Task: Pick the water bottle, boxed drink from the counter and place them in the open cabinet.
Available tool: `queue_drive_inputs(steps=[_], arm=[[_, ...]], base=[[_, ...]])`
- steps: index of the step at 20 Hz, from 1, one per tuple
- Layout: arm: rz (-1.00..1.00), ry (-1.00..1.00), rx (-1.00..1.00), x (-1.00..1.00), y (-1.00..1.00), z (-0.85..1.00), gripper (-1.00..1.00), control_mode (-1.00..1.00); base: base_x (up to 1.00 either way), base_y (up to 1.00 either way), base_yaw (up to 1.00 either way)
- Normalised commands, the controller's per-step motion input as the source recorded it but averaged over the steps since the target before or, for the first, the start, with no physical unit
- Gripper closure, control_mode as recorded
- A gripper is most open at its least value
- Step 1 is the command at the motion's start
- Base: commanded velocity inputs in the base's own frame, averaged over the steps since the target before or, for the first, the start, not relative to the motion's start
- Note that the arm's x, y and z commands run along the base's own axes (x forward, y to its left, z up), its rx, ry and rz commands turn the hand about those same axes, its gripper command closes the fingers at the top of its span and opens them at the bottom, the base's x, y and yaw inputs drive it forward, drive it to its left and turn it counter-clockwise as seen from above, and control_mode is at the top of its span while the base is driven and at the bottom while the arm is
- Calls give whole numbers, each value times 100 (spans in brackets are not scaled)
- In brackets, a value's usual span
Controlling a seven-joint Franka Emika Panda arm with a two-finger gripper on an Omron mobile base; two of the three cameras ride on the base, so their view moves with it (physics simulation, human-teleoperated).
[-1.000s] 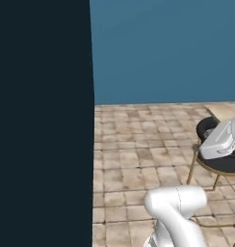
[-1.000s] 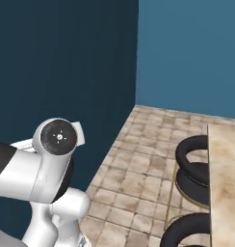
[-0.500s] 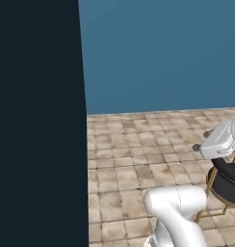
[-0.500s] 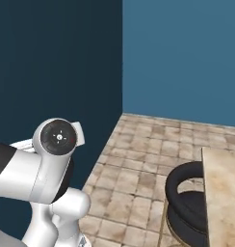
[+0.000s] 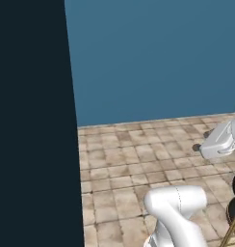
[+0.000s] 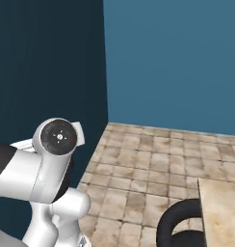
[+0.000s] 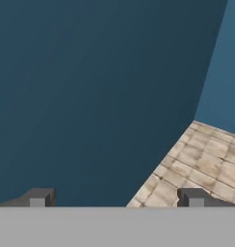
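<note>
From my remote station: the gripper stands spread wide with nothing between its jaws, its two dark fingertips far apart at the bottom of the hand view, facing a dark blue wall where it meets tan floor tiles. A corner of the marbled counter shows at lower right in the right base view (a black stool sits just beside it). I cannot see the bottle, carton or cabinet.
</note>
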Motion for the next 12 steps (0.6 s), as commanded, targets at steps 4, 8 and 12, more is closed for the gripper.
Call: queue_drive_inputs(steps=[4, 8, 12], arm=[[0, 0, 0, 0, 0, 0, -100, 100], [0, 0, 0, 0, 0, 0, -100, 100], [0, 0, 0, 0, 0, 0, -100, 100]], base=[[85, 15, -20], [85, 15, -20], [83, 16, -24]])
